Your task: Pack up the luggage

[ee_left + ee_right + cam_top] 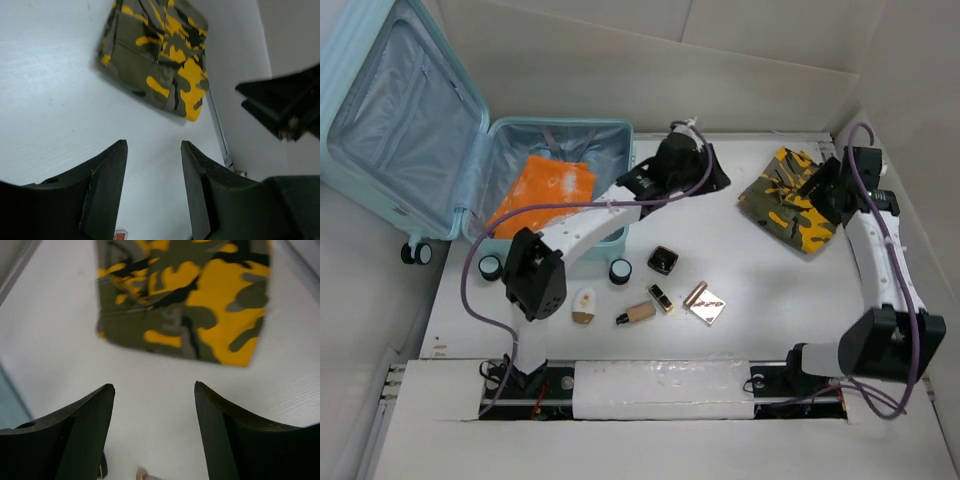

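The luggage [380, 190] lies open at the far left, an aqua-blue ribbed case with a grey-blue lining. A folded orange garment [545, 190] lies in its lower half. A folded camouflage garment, olive, yellow and black [782, 205], lies on the table at the far right. It also shows in the left wrist view [160, 55] and in the right wrist view [185, 295]. My left gripper [713, 170] is open and empty, just left of it [154, 145]. My right gripper [823, 188] is open and empty over its right edge [154, 387].
Small toiletries lie mid-table: a black compact [663, 261], a gold lipstick [661, 298], a small bottle [638, 313], a rose-gold case [705, 305] and a cream oval item [584, 305]. Two round black-rimmed wheels show at the case's near edge. Walls stand close behind and right.
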`<control>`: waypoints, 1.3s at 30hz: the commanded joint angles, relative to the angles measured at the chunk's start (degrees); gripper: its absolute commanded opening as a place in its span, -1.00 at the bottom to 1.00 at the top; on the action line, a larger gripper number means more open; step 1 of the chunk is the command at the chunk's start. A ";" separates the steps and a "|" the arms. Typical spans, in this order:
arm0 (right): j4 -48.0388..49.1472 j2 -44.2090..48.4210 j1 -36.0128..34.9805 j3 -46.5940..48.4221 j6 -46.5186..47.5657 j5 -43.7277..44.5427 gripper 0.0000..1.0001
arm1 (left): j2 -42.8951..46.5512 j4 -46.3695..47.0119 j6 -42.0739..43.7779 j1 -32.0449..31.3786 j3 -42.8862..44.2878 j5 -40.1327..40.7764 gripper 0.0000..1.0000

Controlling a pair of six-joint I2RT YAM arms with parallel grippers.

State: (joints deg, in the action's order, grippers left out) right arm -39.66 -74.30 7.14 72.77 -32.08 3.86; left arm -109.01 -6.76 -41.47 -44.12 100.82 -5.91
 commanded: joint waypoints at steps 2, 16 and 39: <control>6.69 -6.89 10.67 -0.97 -7.37 6.24 0.45 | -2.61 -2.12 1.22 -4.38 2.29 -1.89 -0.12; 10.66 -28.88 14.41 -0.87 -2.73 -0.34 0.17 | 4.06 5.36 0.16 -6.34 -14.59 -3.14 -0.10; 10.58 -12.12 -7.40 -14.33 -3.70 -9.04 0.37 | -13.32 1.32 -6.59 -0.36 -3.01 -1.29 0.22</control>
State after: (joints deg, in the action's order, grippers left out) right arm -27.18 -91.57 0.34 58.22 -36.25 -3.36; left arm -120.68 -4.32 -46.26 -45.45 94.15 -7.88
